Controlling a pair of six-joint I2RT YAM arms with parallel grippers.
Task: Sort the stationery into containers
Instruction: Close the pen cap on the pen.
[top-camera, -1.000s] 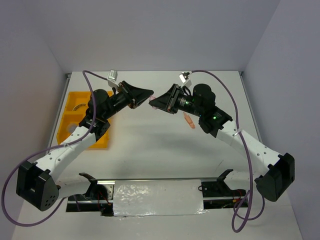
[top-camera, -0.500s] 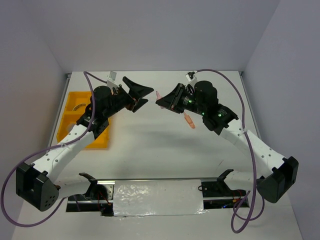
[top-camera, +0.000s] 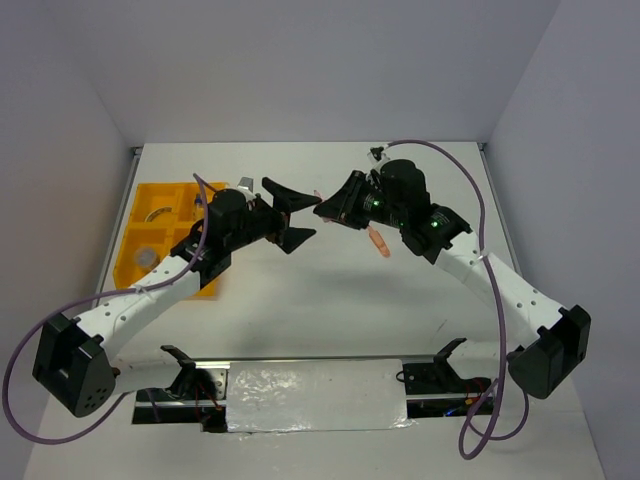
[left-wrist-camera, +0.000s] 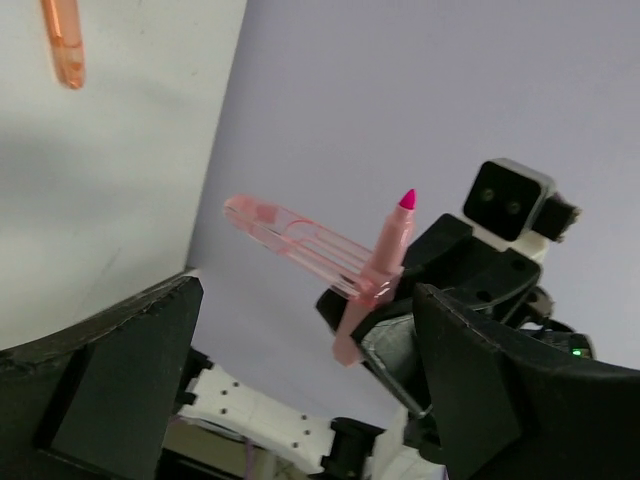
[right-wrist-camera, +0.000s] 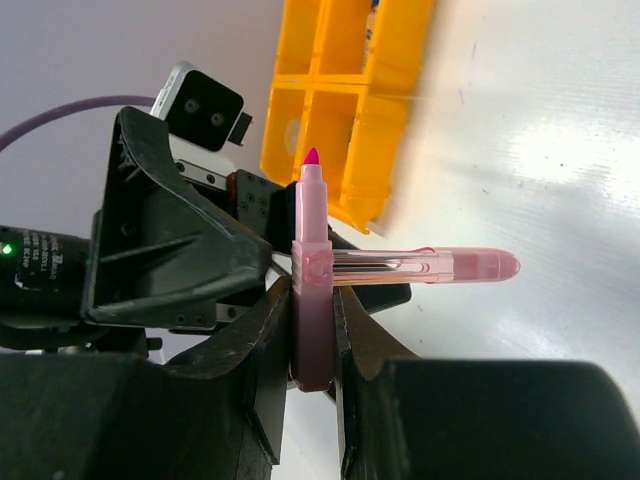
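A pink clip-like pen piece (right-wrist-camera: 312, 280) with a clear pink cap (right-wrist-camera: 430, 266) sticking out sideways is held in the air, with my right gripper (right-wrist-camera: 312, 310) shut on its lower body. In the top view the right gripper (top-camera: 325, 205) hangs over the table's far middle. My left gripper (top-camera: 292, 214) stands open just left of it, apart from the pink piece (left-wrist-camera: 385, 260), which shows beyond its wide jaws. An orange piece (top-camera: 378, 241) lies on the table under the right arm. The yellow-orange tray (top-camera: 135, 235) sits at the far left.
The tray's compartments hold a pale ring (top-camera: 155, 213) and a small round item (top-camera: 148, 258). The left arm's wrist reaches over the tray's right side. White table surface lies between the arms and the near rail (top-camera: 310, 365). Grey walls close the back and sides.
The left gripper opened wide, let go of the pink piece and moved lower and nearer. The right gripper kept its hold and barely shifted.
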